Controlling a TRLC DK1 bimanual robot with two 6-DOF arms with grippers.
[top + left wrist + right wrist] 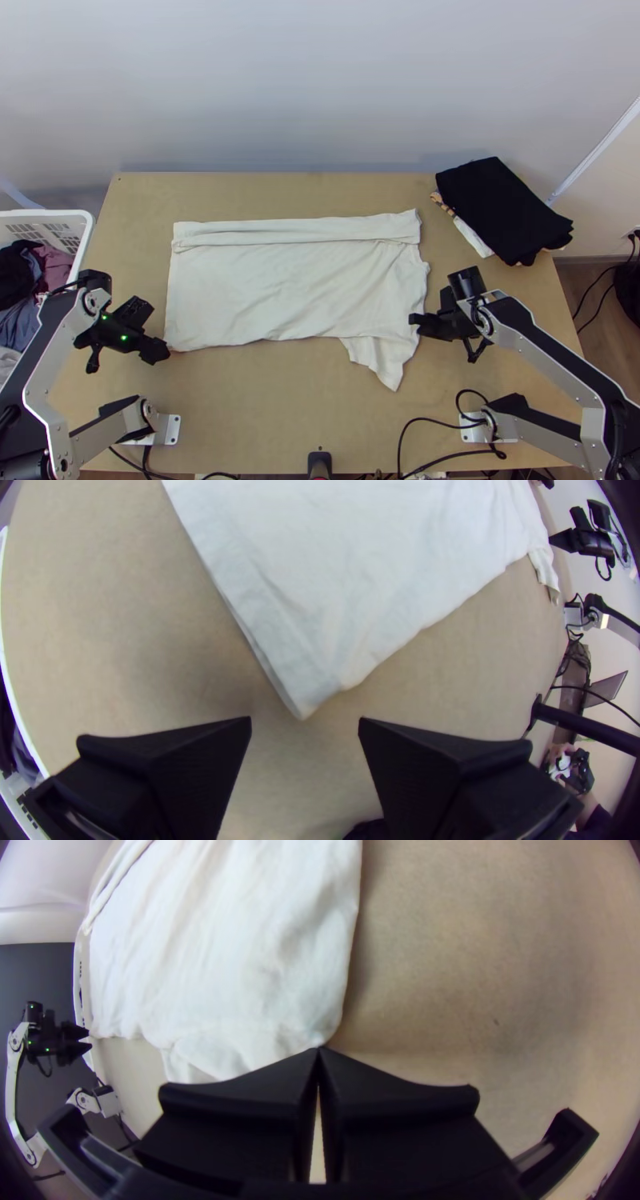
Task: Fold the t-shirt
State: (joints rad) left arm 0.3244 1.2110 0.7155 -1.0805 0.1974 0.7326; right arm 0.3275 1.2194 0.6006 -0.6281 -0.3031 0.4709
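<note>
Top view: t-shirt (288, 284) lies flat on table (264, 416), a doubled strip running along its far side and a loose flap (380, 360) hanging out of the near side toward the right. Left wrist view adds detail at the shirt's near left corner: a lower layer shows as a thin line under the side edge. Right wrist view gives the wrinkles running up to the right side edge, and the flap beside the fingertips. Containers: white basket (68, 214) by the table's left side, holding clothes in a bunched heap, black (16, 276), mauve (56, 266) and blue-grey (22, 320). Pile (504, 212) of folded cloth at the far right corner of the table, black on top, white and a patterned orange piece poking out below. Left gripper (158, 329): fingers wide apart, nothing held; in the left wrist view the shirt's near left corner points into the gap, near both fingertips, touching neither. Right gripper (414, 321): fingers together, tips meeting at the shirt's right side edge, just above the flap's outer side in the top view. Cannot tell whether any cloth is caught between them. Most of the shirt lies between the two grippers and farther up the table.
</note>
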